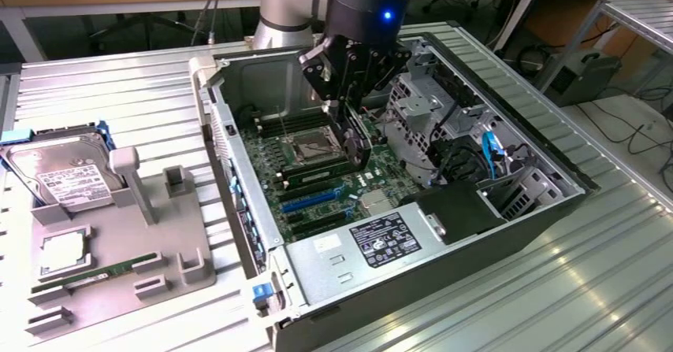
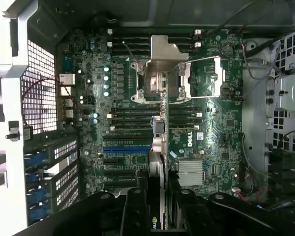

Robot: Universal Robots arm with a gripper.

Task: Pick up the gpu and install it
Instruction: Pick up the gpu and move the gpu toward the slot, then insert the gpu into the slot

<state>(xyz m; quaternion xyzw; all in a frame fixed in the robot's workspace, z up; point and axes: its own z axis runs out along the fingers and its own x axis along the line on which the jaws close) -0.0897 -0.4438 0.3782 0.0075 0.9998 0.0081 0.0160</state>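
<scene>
The case (image 1: 526,234) lies on its side on the ribbed metal table (image 1: 589,305), open face up, with the motherboard (image 1: 315,198) showing inside. The arm (image 1: 284,5) reaches down into the case from its far end, and the tool (image 1: 352,92) hangs just inside the case opening, over the middle of the board.

The tool's fingers are closed partway onto the gpu (image 1: 355,143), gripping the thin black card between them. The card stands on edge, pointing down from the tool toward the board inside the case. From the wrist (image 2: 158,219), the gpu (image 2: 157,172) is seen edge-on as a narrow strip running away from the fingers across the motherboard (image 2: 211,123), with its silvery bracket end lying over the processor socket (image 2: 162,81). Whether its lower edge touches the board or sits just above it, I cannot tell.

Inside the case, the blue and black slots (image 1: 310,202) lie between the socket (image 1: 312,143) and a labelled box (image 1: 384,238) at the near end.

Beside the case, on the exterior view's left, a grey tray (image 1: 158,234) holds a hard drive (image 1: 63,175) and a green RAM stick (image 1: 84,277).
</scene>
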